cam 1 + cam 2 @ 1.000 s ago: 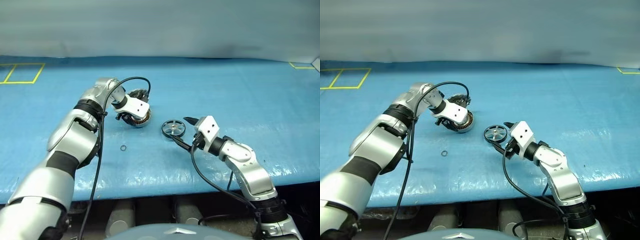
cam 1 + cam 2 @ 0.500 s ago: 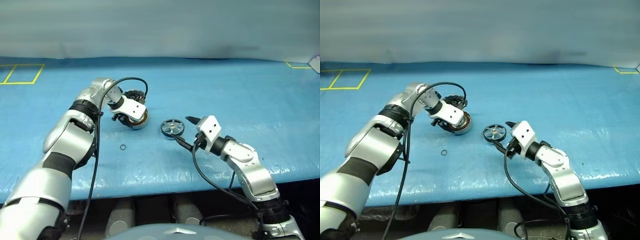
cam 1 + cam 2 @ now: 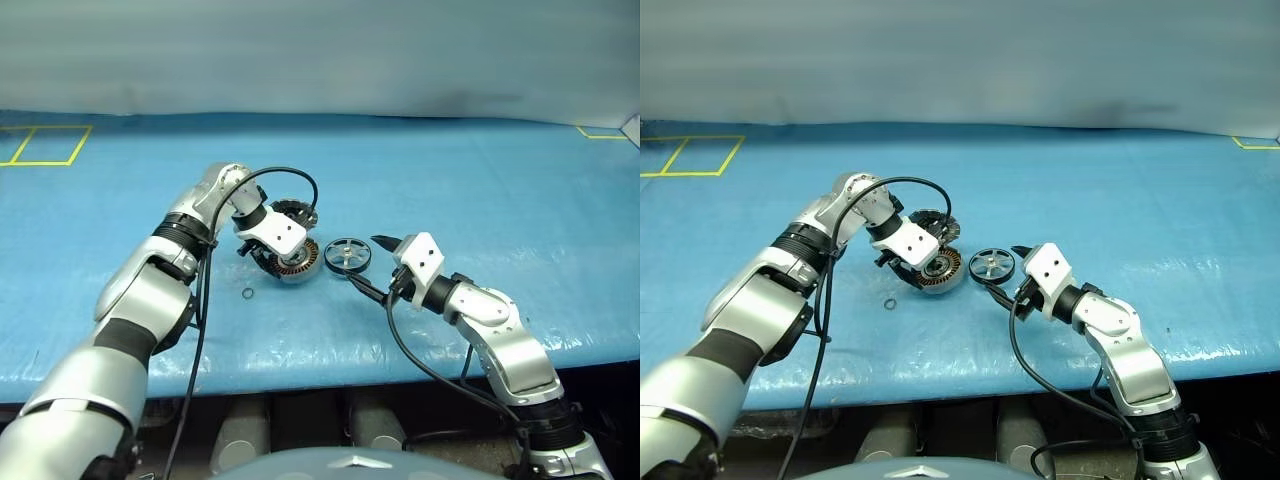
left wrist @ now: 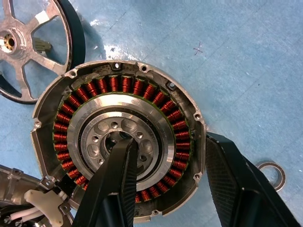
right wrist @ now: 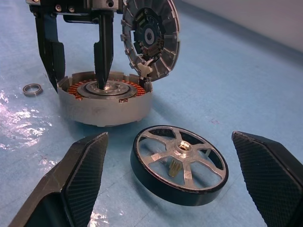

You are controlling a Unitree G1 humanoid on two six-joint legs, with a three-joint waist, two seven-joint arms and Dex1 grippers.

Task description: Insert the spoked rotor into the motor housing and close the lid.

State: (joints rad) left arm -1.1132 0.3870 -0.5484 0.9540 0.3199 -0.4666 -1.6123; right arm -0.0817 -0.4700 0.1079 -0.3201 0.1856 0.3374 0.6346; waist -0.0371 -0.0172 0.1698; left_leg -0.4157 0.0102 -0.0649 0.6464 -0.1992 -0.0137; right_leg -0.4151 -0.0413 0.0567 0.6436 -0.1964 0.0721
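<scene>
1. Table (image 3: 480, 170): a blue sheet is covering it, and it is carrying every part named below.
2. Left gripper (image 5: 75, 56): it is pointing steeply down at the housing, gripping the wall with one finger (image 4: 116, 182) inside on the silver hub and the other outside the rim, its jaws about half spread.
3. Right gripper (image 5: 175, 189): it is lying low and near level, its two fingers spread wide on either side of the rotor, touching nothing and holding nothing.
4. Housing (image 3: 297, 262): it is sitting on the sheet with its copper windings facing up, just beside the rotor, between the two arms.
5. Lid (image 5: 152, 35): it is standing open, nearly upright, hinged at the housing's far edge, inner face toward the right gripper.
6. Rotor (image 3: 347, 254): it is lying flat on the sheet, outside the housing.
7. Ring (image 3: 246, 295): a small loose ring is lying on the sheet near the housing.
</scene>
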